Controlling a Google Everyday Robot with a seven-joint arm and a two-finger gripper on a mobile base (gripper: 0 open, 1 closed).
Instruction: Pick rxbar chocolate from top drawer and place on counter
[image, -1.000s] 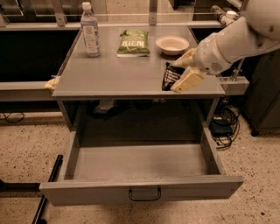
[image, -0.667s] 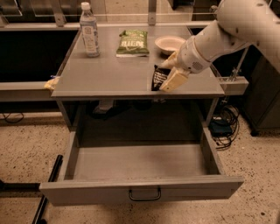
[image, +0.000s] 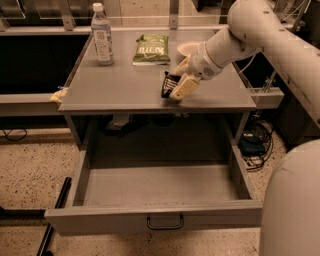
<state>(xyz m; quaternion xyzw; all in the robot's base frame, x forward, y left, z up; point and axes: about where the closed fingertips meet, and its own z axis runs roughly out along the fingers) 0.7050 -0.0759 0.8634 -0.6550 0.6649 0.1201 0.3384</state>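
One camera view looks down on a grey cabinet from its near side. The counter (image: 120, 87) is a flat matte grey top across the upper half of the scene. Below it, the top drawer (image: 100, 220) is pulled well out toward the near side. Its bare grey floor is showing, and a small dark pull handle (image: 165, 221) sits at the middle of its front panel.

A thick white robot arm (image: 260, 35) reaches in from the far right and slopes down to the left over the counter. At its end the gripper (image: 175, 86) sits just above the near right part of the counter, close to the near edge. Its pale fingers (image: 184, 86) are opening around the rxbar chocolate (image: 167, 84), a small dark-wrapped bar. The bar stands tilted on end, its lower end right at the counter surface. Whether it touches the surface cannot be told.

At the far left of the counter a clear water bottle (image: 102, 35) with a white cap stands upright. A green snack bag (image: 151, 48) lies flat at the far middle, well apart from the bar. A pale bowl (image: 187, 48) sits just right of the bag, partly hidden by the arm. A small yellowish object (image: 59, 95) lies at the counter's near left corner. Dark cables (image: 255, 145) lie on the speckled floor (image: 30, 175) to the right of the cabinet.
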